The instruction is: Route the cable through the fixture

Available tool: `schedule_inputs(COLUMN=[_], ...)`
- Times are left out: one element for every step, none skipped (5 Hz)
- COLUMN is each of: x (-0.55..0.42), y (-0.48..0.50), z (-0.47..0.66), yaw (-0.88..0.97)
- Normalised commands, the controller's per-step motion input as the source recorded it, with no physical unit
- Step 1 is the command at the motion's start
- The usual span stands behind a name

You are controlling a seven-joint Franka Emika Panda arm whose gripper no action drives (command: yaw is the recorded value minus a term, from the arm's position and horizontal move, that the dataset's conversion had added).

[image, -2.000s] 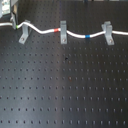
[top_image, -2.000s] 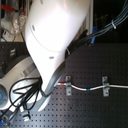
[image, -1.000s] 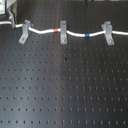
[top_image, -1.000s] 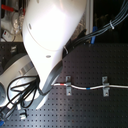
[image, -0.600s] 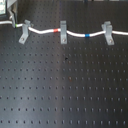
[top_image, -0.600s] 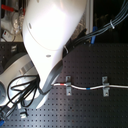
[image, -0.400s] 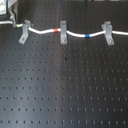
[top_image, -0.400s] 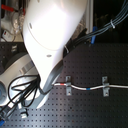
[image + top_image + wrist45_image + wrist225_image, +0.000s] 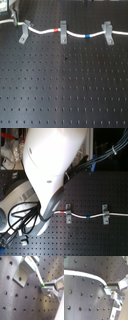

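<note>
In the first exterior view, the cable [image 9: 75, 34] runs across the far part of the black perforated table [image 9: 65, 90], passing through 3 grey clips. The fixture [image 9: 24, 31] stands at the first exterior view's left, slanted, with the cable lying in its forked top. A middle clip [image 9: 63, 31] sits just past a red band [image 9: 56, 30], and a right clip [image 9: 108, 32] stands beyond a blue band [image 9: 87, 36]. A green band [image 9: 19, 23] shows at the cable's left end, at the fixture.

In the second exterior view, the white robot arm [image 9: 52, 163] fills the middle and hides the fixture. The cable [image 9: 90, 216] emerges at the arm's base and runs through 2 clips [image 9: 104, 213] toward the second exterior view's right.

In the first wrist view, the gripper [image 9: 47, 288] pinches the cable [image 9: 40, 279] at its green band [image 9: 43, 285], fingers pressed on it. The fixture [image 9: 25, 269] is close by, and the cable leads up into its top.

In the second wrist view, the cable [image 9: 84, 274] curves over the table into the gripper [image 9: 109, 289], whose fingers [image 9: 111, 287] close around it.
</note>
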Motion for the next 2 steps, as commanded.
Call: schedule_inputs(x=[0.000, -0.044], y=[0.000, -0.004], z=[0.00, 0.02], yaw=[0.01, 0.00])
